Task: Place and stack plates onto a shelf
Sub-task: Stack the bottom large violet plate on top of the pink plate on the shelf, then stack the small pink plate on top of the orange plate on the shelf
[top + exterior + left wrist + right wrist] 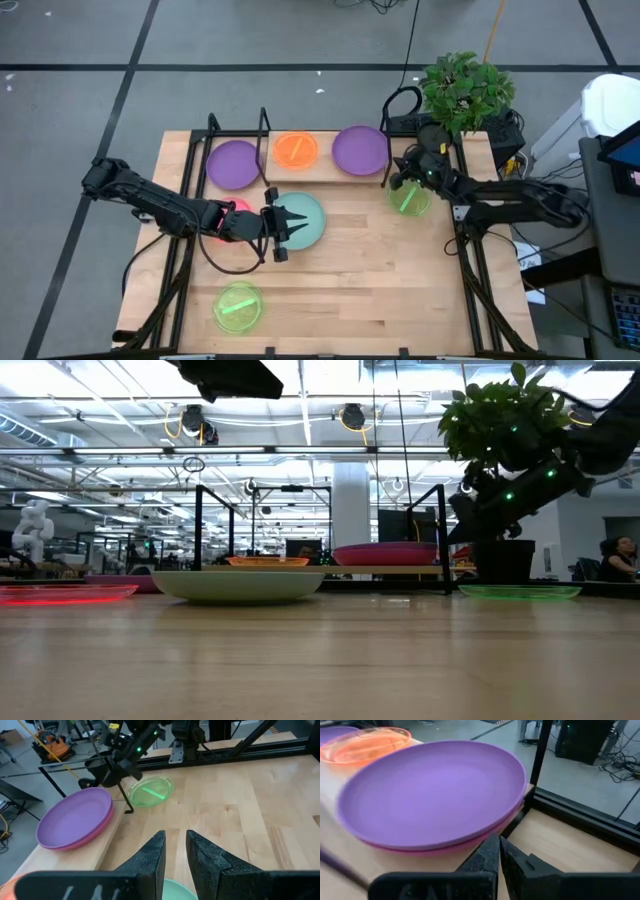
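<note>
High view: a purple plate (pixel 360 149) on a magenta one occupies the shelf (pixel 325 170) at the surface's 12 o'clock edge. The right gripper (pixel 397 180), fingers together, hovers at the shelf's 3 o'clock end. Left wrist view: the left gripper (pixel 174 851), slightly apart, hangs over the teal plate (pixel 176 890).

One camera looks straight down on the table (pixel 400 260). Another sits at tabletop level. Both wrist cameras share the purple plate (pixel 75 817).
</note>
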You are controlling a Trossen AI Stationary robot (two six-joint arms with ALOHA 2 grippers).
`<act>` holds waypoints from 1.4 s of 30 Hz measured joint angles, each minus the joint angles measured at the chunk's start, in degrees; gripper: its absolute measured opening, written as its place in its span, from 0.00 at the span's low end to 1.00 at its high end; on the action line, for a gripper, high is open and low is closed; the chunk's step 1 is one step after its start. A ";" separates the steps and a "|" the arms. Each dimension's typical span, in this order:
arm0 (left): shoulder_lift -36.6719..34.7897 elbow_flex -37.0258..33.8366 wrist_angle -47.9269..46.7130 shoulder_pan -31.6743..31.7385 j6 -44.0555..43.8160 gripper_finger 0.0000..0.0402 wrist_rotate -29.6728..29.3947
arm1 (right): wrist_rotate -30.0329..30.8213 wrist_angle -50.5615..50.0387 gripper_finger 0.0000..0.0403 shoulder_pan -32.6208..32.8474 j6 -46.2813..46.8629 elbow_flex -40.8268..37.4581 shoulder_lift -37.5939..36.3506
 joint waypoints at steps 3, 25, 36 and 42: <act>0.00 0.00 -0.26 0.00 -0.32 0.21 0.00 | -1.02 3.81 0.00 -0.93 -0.09 0.00 4.40; 0.00 0.00 -0.46 -0.09 -1.50 0.21 0.02 | -5.99 15.44 0.00 -1.53 -2.11 0.02 14.43; 0.00 0.00 -3.08 -0.09 -2.88 0.21 0.02 | -5.90 0.74 0.00 -1.42 -1.09 0.07 7.92; 0.00 0.00 -7.68 -0.11 -4.18 0.21 0.04 | -5.74 -15.73 0.00 -1.04 -1.89 0.07 -2.22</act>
